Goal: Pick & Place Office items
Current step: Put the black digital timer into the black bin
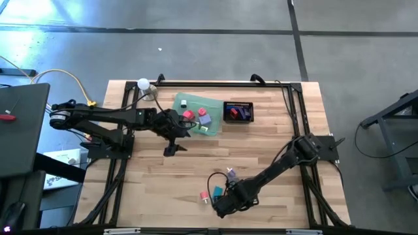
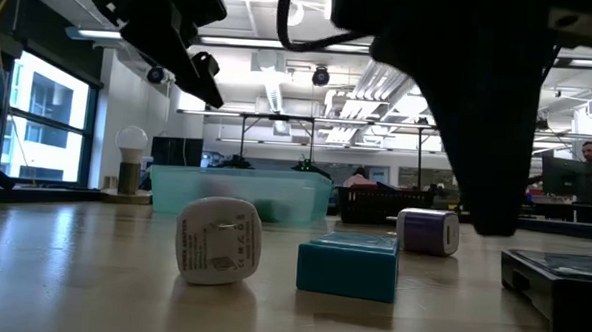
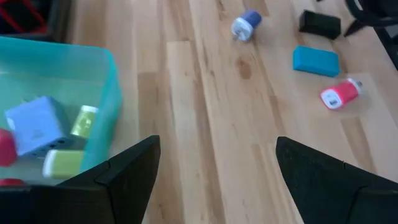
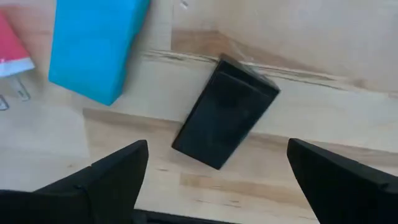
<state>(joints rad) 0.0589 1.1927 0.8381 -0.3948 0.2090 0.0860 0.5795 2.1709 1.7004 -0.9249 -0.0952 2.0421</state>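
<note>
Several office items lie near the table's front edge: a black block [image 4: 225, 112], a teal block [image 4: 96, 46] and a pink plug [image 4: 12, 50], with a purple-and-white plug [image 2: 428, 232] a little farther back. My right gripper [image 4: 217, 183] hangs open just above the black block, pointing down, one finger on each side of it and touching nothing. The translucent green tray [image 1: 196, 111] at the far middle holds more small items, next to a black mesh basket [image 1: 238, 111]. Beside the tray's near edge, my left gripper [image 3: 217, 177] is open, raised and empty.
The pink plug lies on the wood close to the teal block [image 2: 349, 263]. A white bulb lamp [image 1: 143, 84] stands at the far left corner. Bare wood stretches between the tray and the front items.
</note>
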